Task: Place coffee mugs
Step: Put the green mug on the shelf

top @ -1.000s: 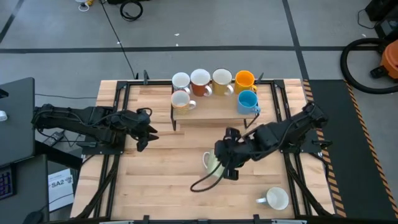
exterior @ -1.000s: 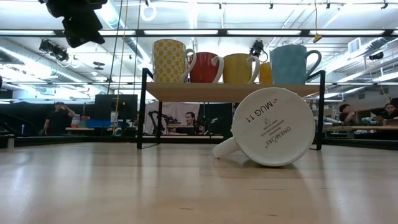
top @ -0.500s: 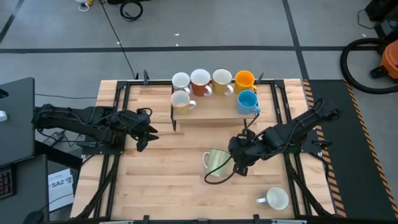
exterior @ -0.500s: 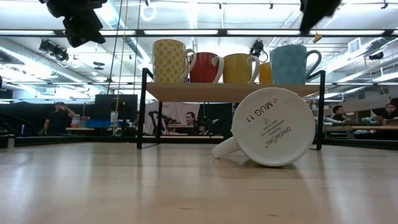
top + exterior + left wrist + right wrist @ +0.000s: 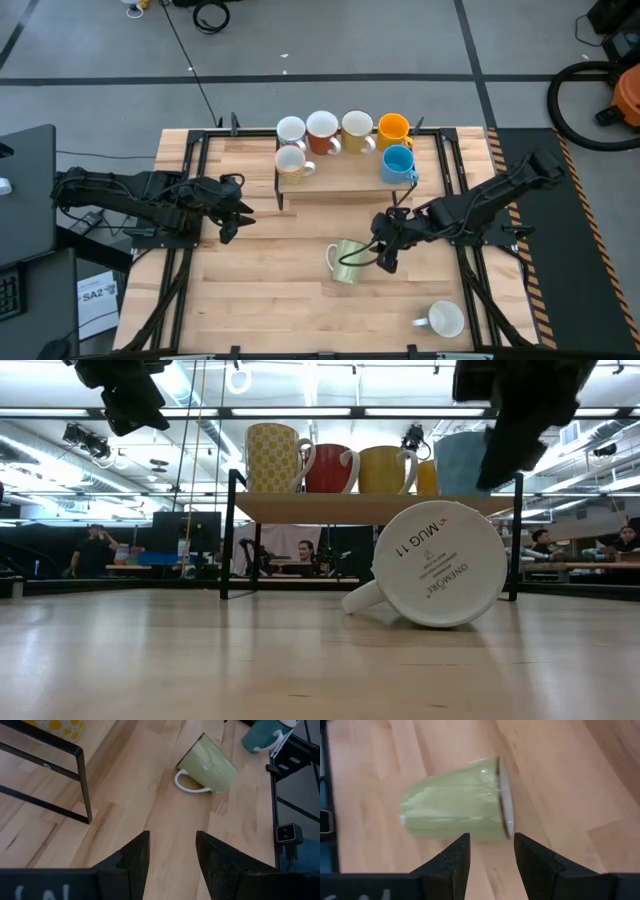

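Observation:
A pale yellow-green mug (image 5: 347, 262) lies on its side on the table's middle, handle (image 5: 360, 600) down on the wood and base (image 5: 438, 563) facing the near edge. My right gripper (image 5: 384, 260) hovers just right of it, open, pointing slantwise down at its side (image 5: 450, 805) without touching. My left gripper (image 5: 240, 212) waits open at the table's left, aimed at the same mug (image 5: 207, 765). Several mugs stand upright on a low shelf (image 5: 340, 178) at the far side. A teal mug (image 5: 443, 320) stands near the front right.
The shelf has black metal legs (image 5: 82, 785) and a wooden top. Black frame rails (image 5: 455, 190) run along both table sides. Bare wood lies between the shelf and the near edge. Beyond the table are a floor, cables and people at desks.
My right gripper has come down from above the yellow-green mug and drawn toward the table's right, rolling as it sank. It now hangs beside the mug and shows in the low view. The mug has not moved.

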You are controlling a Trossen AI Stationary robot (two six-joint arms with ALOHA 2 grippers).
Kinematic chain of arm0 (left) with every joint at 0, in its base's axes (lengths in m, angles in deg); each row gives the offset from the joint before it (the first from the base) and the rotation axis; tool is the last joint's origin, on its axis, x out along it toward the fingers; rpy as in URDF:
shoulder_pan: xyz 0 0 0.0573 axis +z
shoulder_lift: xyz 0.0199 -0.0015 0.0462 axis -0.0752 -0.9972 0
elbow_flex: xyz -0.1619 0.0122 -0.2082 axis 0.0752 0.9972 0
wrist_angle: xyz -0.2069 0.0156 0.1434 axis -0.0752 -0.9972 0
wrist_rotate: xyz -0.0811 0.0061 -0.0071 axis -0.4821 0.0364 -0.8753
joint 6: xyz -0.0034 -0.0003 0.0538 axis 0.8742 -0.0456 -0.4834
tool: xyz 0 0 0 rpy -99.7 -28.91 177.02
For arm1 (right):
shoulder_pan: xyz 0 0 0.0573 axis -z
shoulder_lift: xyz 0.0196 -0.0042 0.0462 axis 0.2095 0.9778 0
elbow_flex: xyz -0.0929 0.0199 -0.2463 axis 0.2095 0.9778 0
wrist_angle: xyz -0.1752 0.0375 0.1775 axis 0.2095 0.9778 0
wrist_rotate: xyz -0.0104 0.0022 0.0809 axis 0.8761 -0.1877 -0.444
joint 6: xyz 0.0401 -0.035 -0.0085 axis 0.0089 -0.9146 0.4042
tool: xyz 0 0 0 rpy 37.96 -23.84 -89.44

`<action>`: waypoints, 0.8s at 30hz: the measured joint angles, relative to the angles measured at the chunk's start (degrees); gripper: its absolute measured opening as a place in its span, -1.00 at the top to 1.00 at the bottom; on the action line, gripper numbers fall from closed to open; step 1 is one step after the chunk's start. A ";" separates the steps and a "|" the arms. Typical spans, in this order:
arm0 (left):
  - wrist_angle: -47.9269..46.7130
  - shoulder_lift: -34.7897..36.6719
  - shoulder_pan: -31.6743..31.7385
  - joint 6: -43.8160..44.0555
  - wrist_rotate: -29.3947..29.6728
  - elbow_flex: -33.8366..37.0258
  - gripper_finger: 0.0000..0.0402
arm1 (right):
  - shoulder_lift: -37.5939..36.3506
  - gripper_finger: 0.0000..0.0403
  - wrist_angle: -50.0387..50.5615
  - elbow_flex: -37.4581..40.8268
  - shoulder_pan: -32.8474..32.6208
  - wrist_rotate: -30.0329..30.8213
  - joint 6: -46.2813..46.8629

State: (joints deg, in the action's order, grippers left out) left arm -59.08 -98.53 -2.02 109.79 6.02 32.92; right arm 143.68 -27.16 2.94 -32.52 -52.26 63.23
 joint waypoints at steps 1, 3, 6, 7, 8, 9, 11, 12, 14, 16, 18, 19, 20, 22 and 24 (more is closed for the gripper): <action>0.00 0.00 0.00 0.00 0.00 0.00 0.17 | -0.13 0.22 -1.35 1.01 0.63 -0.06 -0.48; 0.00 0.00 -0.01 0.00 0.00 0.00 0.17 | -0.43 0.22 -4.70 2.97 1.91 -0.36 -1.80; -0.01 0.00 -0.01 -0.01 0.00 0.00 0.17 | -0.52 0.22 -9.36 5.19 3.96 -2.22 -4.41; -0.01 0.00 -0.01 -0.02 0.00 0.00 0.17 | -0.52 0.22 -10.90 5.90 4.60 -3.07 -5.16; 0.00 0.00 -0.01 -0.02 0.00 0.00 0.17 | -0.52 0.22 -12.54 6.62 5.25 -3.88 -5.85; 0.00 0.00 0.00 -0.02 0.00 0.00 0.17 | -0.52 0.22 -14.00 7.34 5.90 -4.70 -6.42; 0.02 0.00 -0.02 -0.02 0.00 0.00 0.17 | -0.52 0.22 -16.17 8.46 7.14 -6.04 -7.63; 0.02 0.00 0.00 -0.02 0.00 0.00 0.17 | -0.52 0.22 -16.81 8.83 7.68 -6.59 -8.01; 0.00 0.00 0.00 0.02 0.00 0.00 0.17 | -0.52 0.22 -18.65 9.64 8.64 -7.88 -9.23; 0.00 0.00 0.00 0.02 0.00 0.00 0.17 | -0.52 0.22 -20.62 10.48 9.43 -9.61 -10.45; 0.01 -0.02 -0.02 0.03 0.00 0.00 0.17 | -0.52 0.22 -22.81 11.50 10.17 -10.92 -10.78; 0.01 0.00 0.00 0.04 0.00 0.00 0.17 | -0.48 0.22 -23.35 11.95 10.51 -11.22 -10.79; 0.00 0.00 -0.01 0.04 0.00 0.00 0.17 | -0.31 0.22 -23.46 12.24 10.79 -11.55 -10.82; 0.00 0.00 -0.02 0.07 0.00 0.00 0.17 | 0.16 0.22 -23.81 12.82 11.25 -12.45 -10.85; 0.02 0.00 0.00 0.09 0.00 0.00 0.17 | 0.72 0.22 -25.33 13.17 11.41 -13.57 -10.86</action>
State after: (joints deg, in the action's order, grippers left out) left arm -59.06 -98.53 -2.02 109.88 6.02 32.92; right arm 144.39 -52.49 16.11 -21.12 -65.82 52.37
